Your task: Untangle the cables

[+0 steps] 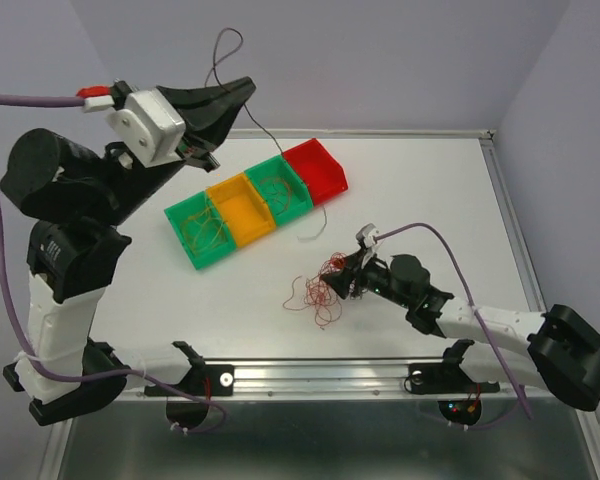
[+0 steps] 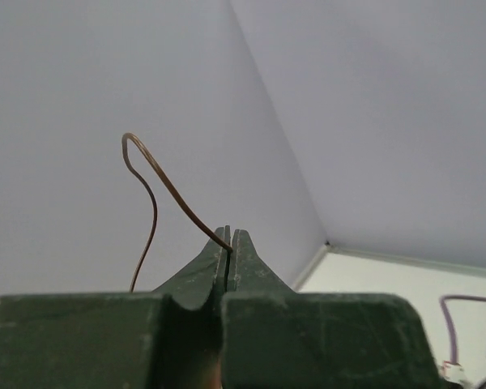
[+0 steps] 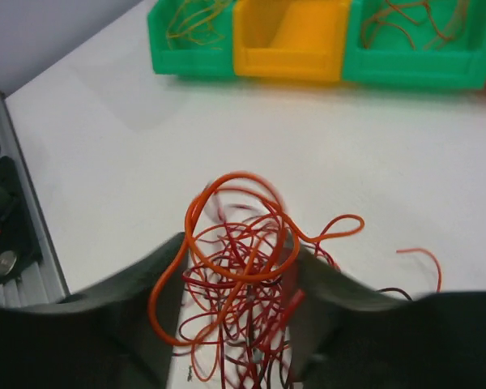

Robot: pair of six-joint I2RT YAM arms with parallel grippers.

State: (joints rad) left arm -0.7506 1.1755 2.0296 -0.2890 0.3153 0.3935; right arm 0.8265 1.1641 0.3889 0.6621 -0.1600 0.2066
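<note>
My left gripper [image 1: 246, 86] is raised high at the back left, shut on a single dark brown cable [image 1: 226, 44]. The cable loops above the tips and trails down to the table by the red bin. In the left wrist view the fingers [image 2: 230, 237] pinch the cable. A fist-sized tangle of red, orange and dark cables [image 1: 327, 284] lies on the table right of centre. My right gripper [image 1: 349, 276] is low at the tangle. In the right wrist view its jaws [image 3: 236, 243] stand apart, with the tangle [image 3: 251, 279] between them.
A row of bins stands at the back centre: green [image 1: 185, 240], orange [image 1: 245, 215], green [image 1: 263, 168], red [image 1: 320, 178]. Both green bins hold thin wires. The lilac arm cable [image 1: 450, 250] arcs over the right arm. The metal rail [image 1: 310, 375] runs along the near edge.
</note>
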